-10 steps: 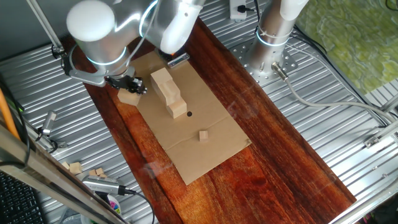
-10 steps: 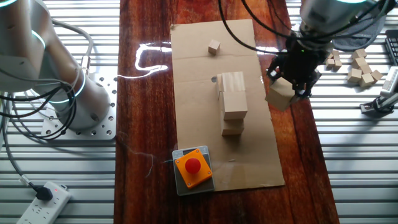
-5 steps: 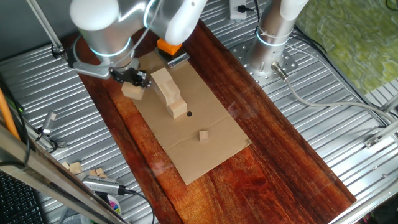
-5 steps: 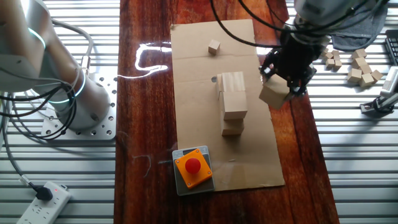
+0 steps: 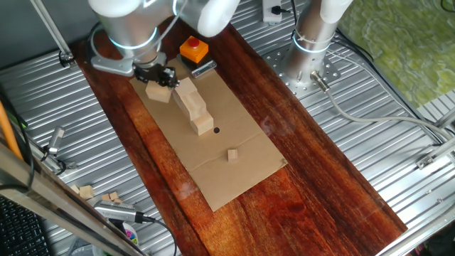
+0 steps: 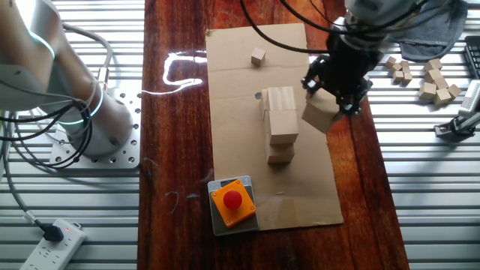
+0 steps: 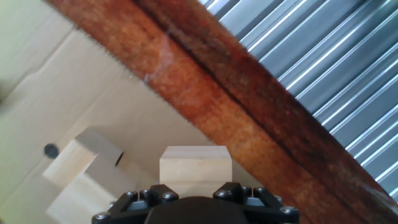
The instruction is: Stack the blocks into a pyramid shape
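Note:
My gripper (image 6: 333, 93) is shut on a pale wooden block (image 6: 321, 116) and holds it in the air just beside the block stack (image 6: 280, 124), over the cardboard's edge. In the one fixed view the held block (image 5: 158, 93) hangs left of the stack (image 5: 193, 105) under the gripper (image 5: 159, 80). That stack is a short row of blocks with more on top, lower at one end. The hand view shows the held block (image 7: 195, 165) between the gripper (image 7: 195, 188) jaws, with the stack (image 7: 79, 171) to its lower left.
A cardboard sheet (image 6: 247, 90) lies on the dark wooden table (image 6: 176, 135). A tiny wooden cube (image 6: 258, 57) sits on it, and an orange block with a red button (image 6: 232, 201) stands at one end. Loose small blocks (image 6: 436, 81) lie on the metal surface.
The gripper has carried the held block sideways from over the bare wood toward the stack, and it now hangs over the cardboard's edge. The stack has not moved.

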